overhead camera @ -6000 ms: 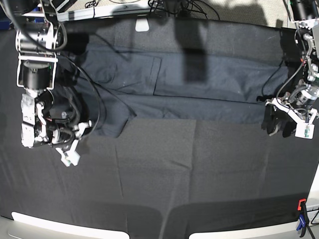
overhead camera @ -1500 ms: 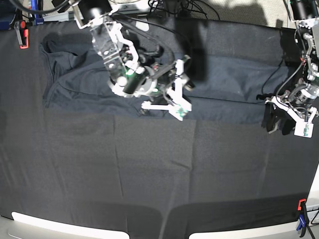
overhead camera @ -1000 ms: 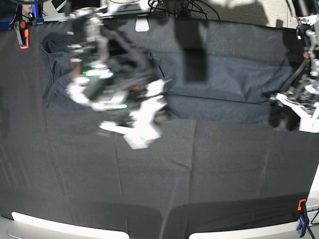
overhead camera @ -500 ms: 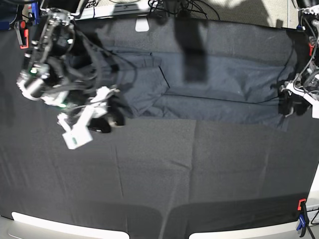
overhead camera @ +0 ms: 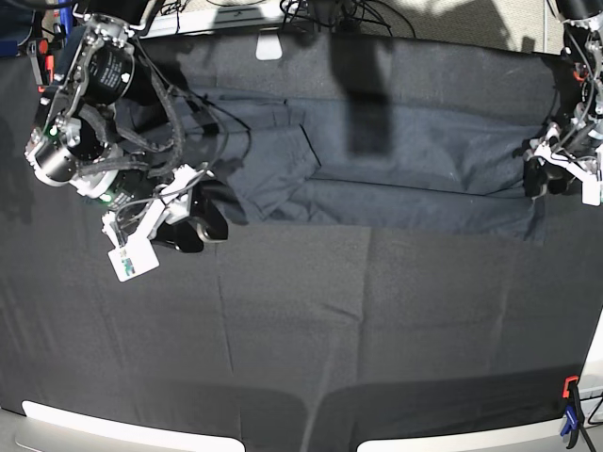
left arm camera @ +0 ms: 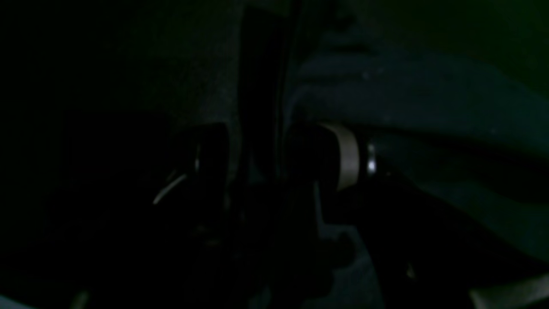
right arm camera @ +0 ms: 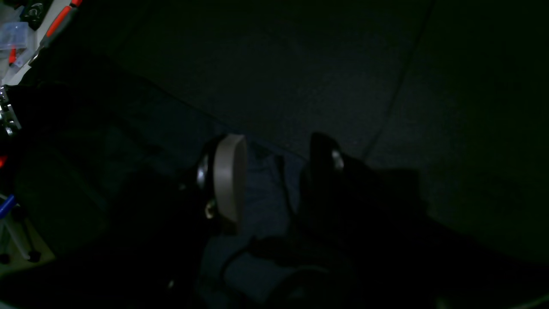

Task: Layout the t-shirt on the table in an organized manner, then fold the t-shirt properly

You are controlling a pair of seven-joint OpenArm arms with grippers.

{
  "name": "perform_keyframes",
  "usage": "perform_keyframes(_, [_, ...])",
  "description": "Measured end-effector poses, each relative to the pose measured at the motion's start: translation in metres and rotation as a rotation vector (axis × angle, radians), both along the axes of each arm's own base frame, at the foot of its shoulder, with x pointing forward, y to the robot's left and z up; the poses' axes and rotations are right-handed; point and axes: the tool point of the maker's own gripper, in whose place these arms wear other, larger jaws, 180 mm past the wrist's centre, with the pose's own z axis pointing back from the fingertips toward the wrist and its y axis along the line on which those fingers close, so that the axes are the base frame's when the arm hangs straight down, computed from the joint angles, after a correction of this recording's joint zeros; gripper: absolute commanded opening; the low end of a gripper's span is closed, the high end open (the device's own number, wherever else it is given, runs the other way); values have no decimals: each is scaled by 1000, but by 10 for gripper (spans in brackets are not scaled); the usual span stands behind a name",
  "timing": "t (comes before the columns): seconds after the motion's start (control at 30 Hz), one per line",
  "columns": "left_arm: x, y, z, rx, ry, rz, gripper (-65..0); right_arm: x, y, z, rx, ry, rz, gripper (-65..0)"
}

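Fingers [right arm camera: 229,180] of right gripper [overhead camera: 188,224] parted, one pale pad facing a darker one, bluish cloth visible in the gap below; no pinch discernible in the murky right wrist view. Positioned at the lower left margin of the dark navy-charcoal short-sleeved cotton t-shirt [overhead camera: 424,151], near the left edge of the wide matte black fabric table [overhead camera: 377,330].

Fingers [left arm camera: 345,154] of left gripper [overhead camera: 551,177] likewise spread wide, a dark upright band between them, too dim to identify as cloth or shadow. Bluish folds bulging just beside the outer finger in the left wrist view. Contact with the garment not resolvable. Located at the garment's right end, close to the table's right edge.

Garment stretched sideways along the far edge of the table, wrinkled, with a creased flap near its left half. Left end partly hidden behind the right arm and its cables; a broad shadow across the middle.

Orange and blue clamp [overhead camera: 570,414] at the near right corner, cut off by the frame; another [overhead camera: 40,61] at the far left corner, partly masked by the arm.
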Motion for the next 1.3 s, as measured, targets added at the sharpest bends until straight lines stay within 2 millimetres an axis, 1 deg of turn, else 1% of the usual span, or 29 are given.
perform_keyframes(0.07, [1, -4, 1, -42, -16, -2, -341, 0, 0, 0, 1, -1, 0, -413])
perform_keyframes(0.2, [0, -5, -10, -106, 0, 23, -341, 0, 0, 0, 0, 0, 0, -413])
perform_keyframes(0.23, [0, -7, -12, -134, 5, 26, -341, 0, 0, 0, 1, 0, 1, -413])
perform_keyframes(0.27, [1, -12, -14, -170, 11, 5, -341, 0, 0, 0, 0, 0, 0, -413])
perform_keyframes(0.3, [3, -17, -12, -203, 1, -9, -341, 0, 0, 0, 2, -1, 1, -413])
perform_keyframes(0.43, [5, -22, -10, -295, 2, 1, -361, 0, 0, 0, 3, -1, 1, -413])
perform_keyframes(0.67, [-3, -27, -19, -298, 73, -32, -371, 0, 0, 0, 3, -1, 1, -413])
perform_keyframes(0.7, [-4, -28, -19, -298, 74, -34, -383, 0, 0, 0, 3, -1, 1, -413])
perform_keyframes(0.73, [-4, -28, -20, -297, 78, -36, -414, 0, 0, 0, 3, -1, 1, -413])
perform_keyframes(0.77, [-4, -28, -20, -297, 81, -37, -463, 0, 0, 0, 3, -1, 1, -413])
perform_keyframes(0.8, [-5, -29, -21, -296, 90, -41, -524, 0, 0, 0, 3, -1, 1, -413])
perform_keyframes(0.83, [-7, -31, -23, -298, 98, -45, -598, 0, 0, 0, 3, -1, 1, -413])
perform_keyframes(0.87, [-7, -31, -23, -301, 97, -44, -650, 0, 0, 0, 3, -1, 1, -413])
perform_keyframes(1.0, [-7, -31, -23, -299, 99, -45, -650, 0, 0, 0, 2, -1, 1, -413])
perform_keyframes(1.07, [-7, -28, -22, -294, 98, -42, -650, 0, -1, 0, -2, -1, 1, -413])
perform_keyframes(1.13, [-7, -17, -18, -278, 92, -27, -650, 0, -8, 0, -31, 1, 2, -413])
perform_keyframes(1.2, [-9, -4, -15, -259, 92, -8, -650, 0, -22, -3, -95, 8, -8, -413])
perform_keyframes(1.3, [-13, 14, -10, -217, 92, 16, -650, 1, -49, -7, -204, 21, -38, -413])
